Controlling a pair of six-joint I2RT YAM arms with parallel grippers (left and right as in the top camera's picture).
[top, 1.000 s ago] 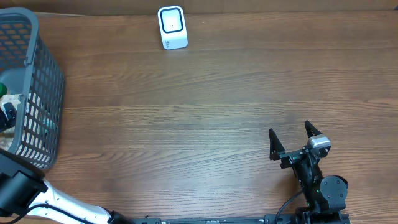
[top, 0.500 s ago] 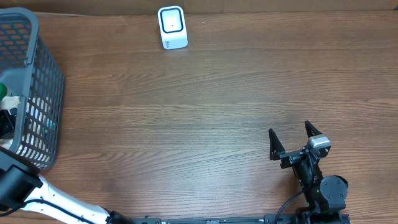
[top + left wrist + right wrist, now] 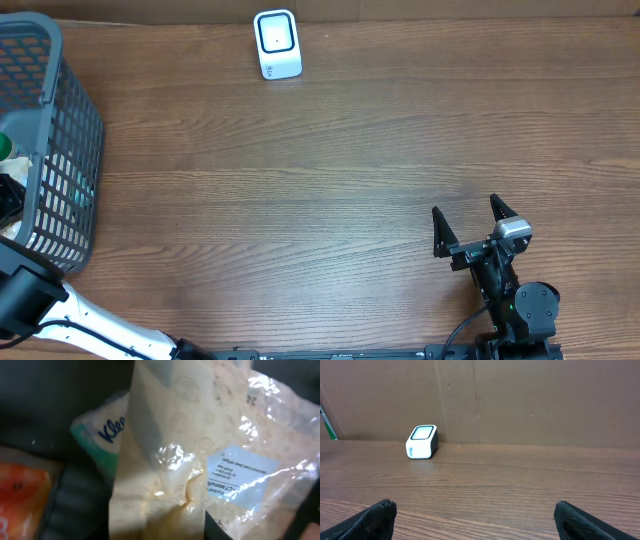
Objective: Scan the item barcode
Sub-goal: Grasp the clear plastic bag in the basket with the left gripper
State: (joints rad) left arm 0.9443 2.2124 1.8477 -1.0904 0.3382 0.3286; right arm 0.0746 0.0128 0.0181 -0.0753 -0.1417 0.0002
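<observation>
The item is a crinkled clear plastic bag (image 3: pixel 170 460) of pale beige contents with a white-and-blue printed label (image 3: pixel 240 472); it fills the left wrist view. My left gripper (image 3: pixel 157 527) sits inside the grey basket (image 3: pixel 60 130) at the table's left edge. The bag is pinched between its jaws, and one dark finger (image 3: pixel 217 527) shows beside it. The white barcode scanner (image 3: pixel 277 43) stands at the table's far edge, also seen as the scanner (image 3: pixel 422 441) in the right wrist view. My right gripper (image 3: pixel 470 228) rests open near the front right, nothing between its fingers.
In the basket beside the bag lie a green-and-white tissue pack (image 3: pixel 107 430) and an orange packet (image 3: pixel 20 485). A green object (image 3: pixel 4 148) shows at the basket's left. A brown cardboard wall (image 3: pixel 520 395) backs the table behind the scanner.
In the overhead view the dark head of my left gripper has sunk slightly lower inside the basket. The right arm and the scanner have not moved.
</observation>
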